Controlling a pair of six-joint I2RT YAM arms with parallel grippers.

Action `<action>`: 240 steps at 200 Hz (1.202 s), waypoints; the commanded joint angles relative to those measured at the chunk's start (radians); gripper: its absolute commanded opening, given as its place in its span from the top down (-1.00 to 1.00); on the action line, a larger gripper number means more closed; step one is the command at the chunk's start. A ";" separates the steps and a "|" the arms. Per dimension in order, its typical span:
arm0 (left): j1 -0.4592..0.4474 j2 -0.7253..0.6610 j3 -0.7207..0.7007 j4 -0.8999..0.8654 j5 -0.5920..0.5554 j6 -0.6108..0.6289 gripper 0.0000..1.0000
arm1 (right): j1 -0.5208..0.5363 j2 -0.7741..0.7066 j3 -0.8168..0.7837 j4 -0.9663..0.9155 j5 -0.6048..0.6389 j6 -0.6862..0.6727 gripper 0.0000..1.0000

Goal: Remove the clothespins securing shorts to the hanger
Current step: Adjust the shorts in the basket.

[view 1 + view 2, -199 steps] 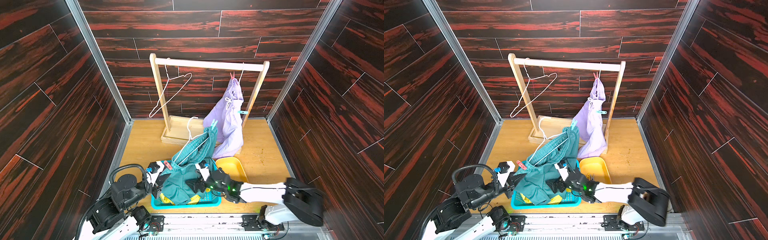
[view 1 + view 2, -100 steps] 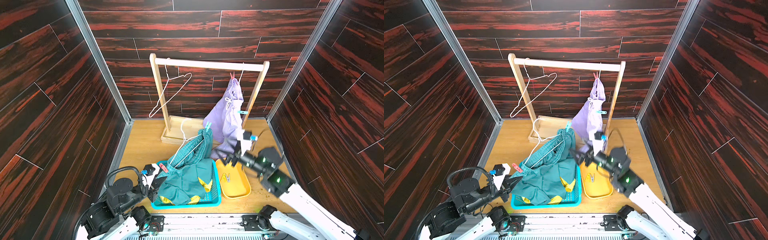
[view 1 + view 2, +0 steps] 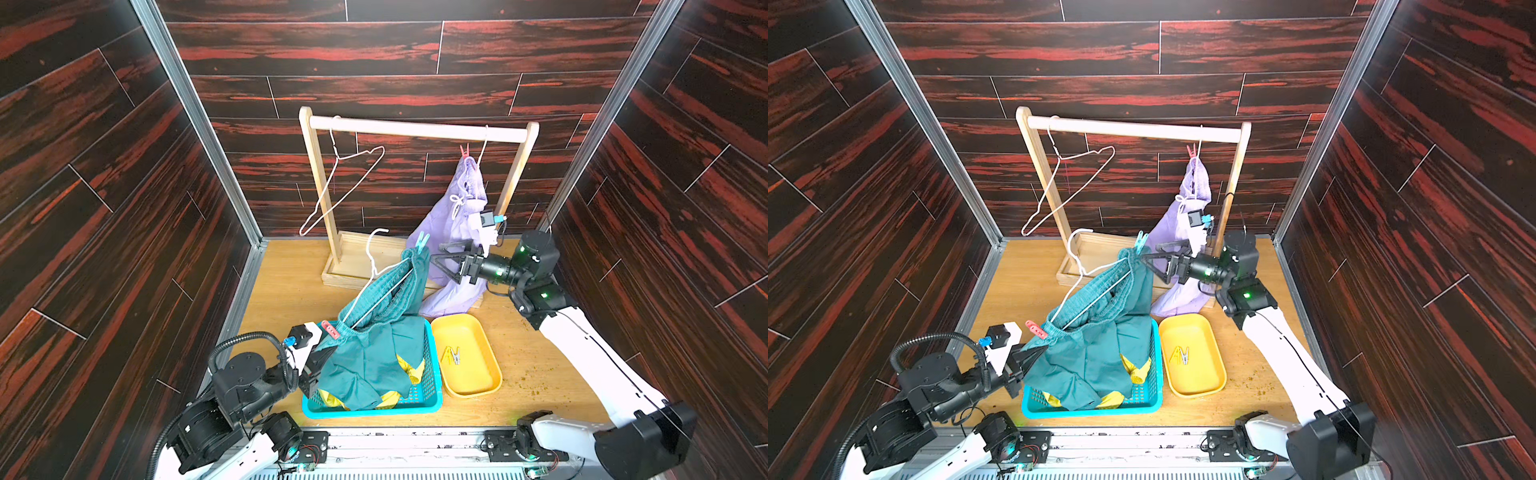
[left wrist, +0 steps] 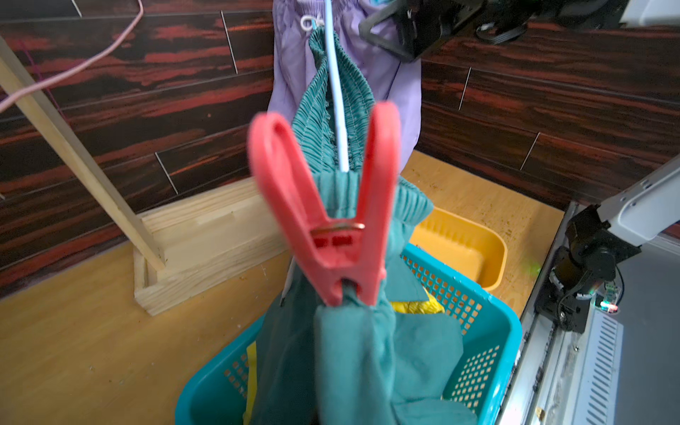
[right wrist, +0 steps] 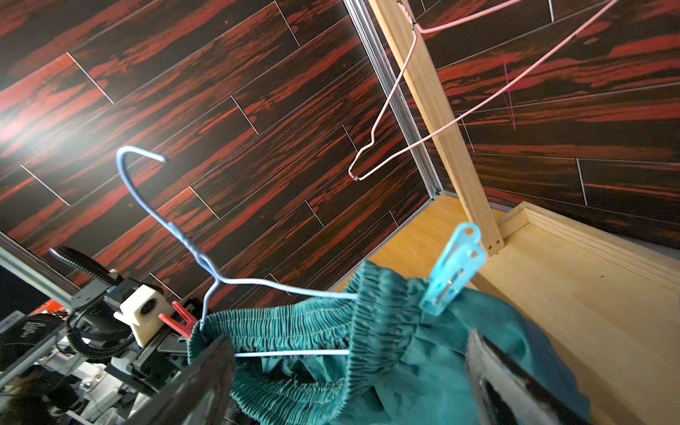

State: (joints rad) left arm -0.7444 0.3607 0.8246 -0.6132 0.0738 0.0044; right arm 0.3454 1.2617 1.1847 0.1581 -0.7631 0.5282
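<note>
1. The teal shorts (image 3: 374, 357), soft cloth with a tightly ribbed elastic waistband, are stretched along a thin light-blue wire hanger (image 5: 191, 247). It slants up from the basket (image 3: 374, 412).
2. A red pin (image 4: 338, 254), a chunky plastic V with a metal spring, bites bunched teal cloth at the hanger's low corner.
3. A blue pin (image 5: 450, 272), pale, flat and translucent, clips the waistband at the raised corner.
4. The left gripper (image 3: 1036, 355) has its tapered black fingers pressed together on the teal shorts just under the red pin.
5. The right gripper (image 3: 442, 266) stands wide apart and holds nothing. Its fingers sit either side of the waistband, and the blue pin is just ahead.
6. The teal legs drape into the basket, turquoise plastic with perforated walls, over crumpled yellow shorts (image 3: 411, 368).
7. Just beside the basket on the wooden desk (image 3: 291, 291), a smooth, rounded yellow tray (image 3: 486, 382) holds a yellow pin and a grey-white pin lying close together.
8. The lavender shorts (image 3: 457, 232), with a white drawstring, hang limp from the round rail of the pale wooden rack (image 3: 415, 129). A pink-red pin (image 3: 464, 150) grips their top.
9. A bare pink hanger (image 3: 340, 187) of bent wire hangs near the rail's other end.
</note>
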 commanded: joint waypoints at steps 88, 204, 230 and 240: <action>-0.001 0.035 0.002 0.125 0.041 0.037 1.00 | -0.147 0.175 0.144 0.113 -0.192 0.050 -0.97; -0.001 0.029 0.088 0.047 0.139 -0.001 1.00 | -0.149 0.189 0.142 0.284 -0.281 0.110 -0.97; -0.001 0.012 0.092 0.060 0.155 -0.005 1.00 | -0.148 0.176 0.127 0.290 -0.285 0.101 -0.97; 0.000 0.013 0.097 0.048 0.153 -0.001 1.00 | -0.146 0.179 0.127 0.310 -0.301 0.114 -0.97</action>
State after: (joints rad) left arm -0.7444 0.3973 0.8772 -0.6067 0.1993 0.0139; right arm 0.1997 1.4639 1.3285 0.4232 -1.0294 0.6289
